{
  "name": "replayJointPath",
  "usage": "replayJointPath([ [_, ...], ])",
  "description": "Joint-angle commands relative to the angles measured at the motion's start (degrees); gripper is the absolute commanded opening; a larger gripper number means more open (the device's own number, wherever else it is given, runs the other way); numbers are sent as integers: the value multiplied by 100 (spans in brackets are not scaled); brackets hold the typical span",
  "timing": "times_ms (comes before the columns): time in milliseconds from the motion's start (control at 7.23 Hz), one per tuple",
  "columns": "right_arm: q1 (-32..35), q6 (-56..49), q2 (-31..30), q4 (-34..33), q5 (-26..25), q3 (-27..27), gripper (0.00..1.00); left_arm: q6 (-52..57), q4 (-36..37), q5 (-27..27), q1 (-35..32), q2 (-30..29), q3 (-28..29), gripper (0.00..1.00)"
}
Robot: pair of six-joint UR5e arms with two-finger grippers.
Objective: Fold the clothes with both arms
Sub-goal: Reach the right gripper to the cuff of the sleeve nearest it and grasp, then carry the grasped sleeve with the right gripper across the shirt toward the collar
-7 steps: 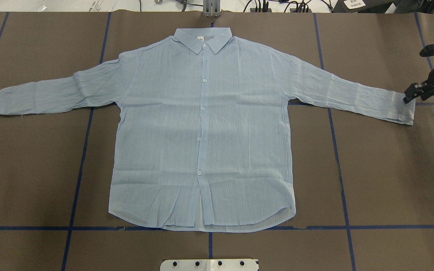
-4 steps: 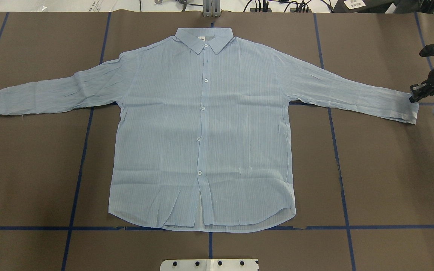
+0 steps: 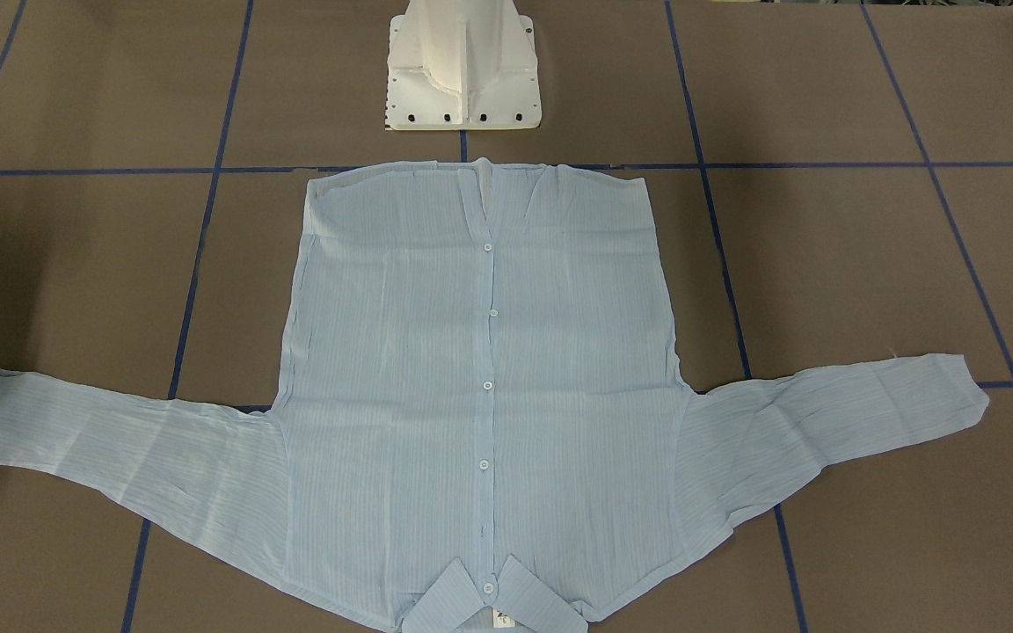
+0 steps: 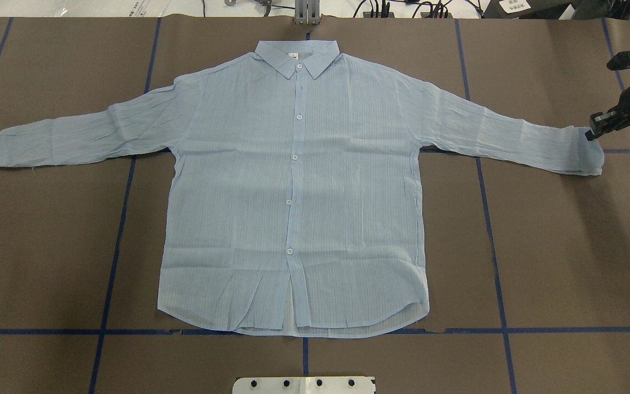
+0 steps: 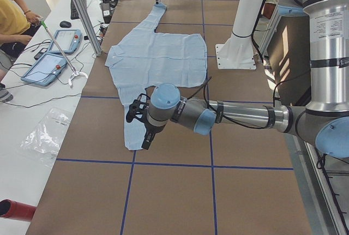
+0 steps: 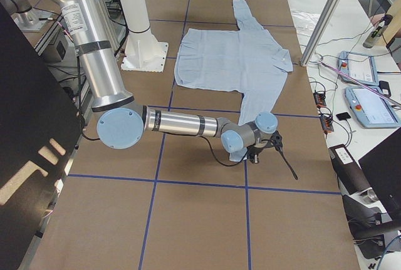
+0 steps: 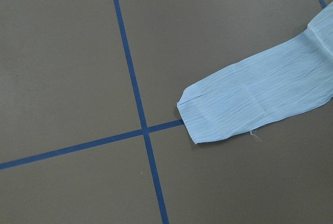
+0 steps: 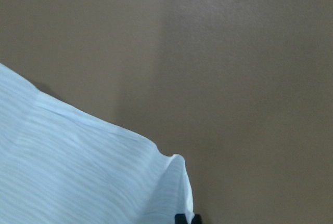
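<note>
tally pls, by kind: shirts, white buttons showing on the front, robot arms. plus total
Light-blue shirt: 1
White buttons: 5
Robot arms: 2 (left arm, right arm)
Total: 8

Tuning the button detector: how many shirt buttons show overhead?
5 on the shirt placket: collar button, then four buttons below. Cuff buttons, if any, aren't visible.

The light-blue striped shirt [image 4: 293, 191] lies flat and buttoned, sleeves spread wide (collar away from the robot). The right gripper [image 4: 591, 133] pinches one cuff; the left arm [image 5: 218, 116] hangs near the other.
</note>
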Motion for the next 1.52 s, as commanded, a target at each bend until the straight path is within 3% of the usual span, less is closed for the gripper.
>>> replayJointPath([
  [0,-214,1272,25,18,372,823,0,0,0,0,0,0,-17,100],
  [138,-712,2291,138,19,374,1288,0,-9,0,0,0,0,-17,100],
  [415,-1408,4007,996,19,191,1372,0,0,0,0,0,0,-8,100],
  [554,-1803,4554,1462,1,-289,1320,0,0,0,0,0,0,-17,100],
  [692,-2329,5160,2171,18,-1172,971,0,0,0,0,0,0,-17,100],
  [830,-2674,5766,3275,27,-1712,115,0,0,0,0,0,0,-26,100],
  [969,-2834,6077,3921,332,-1857,-442,0,0,0,0,-9,9,-34,100],
  [1107,-2992,6237,4128,814,-2102,-604,0,0,0,0,-9,18,-61,100],
  [1384,-3527,6607,5084,897,-3024,-1507,0,0,0,0,-9,18,-52,100],
])
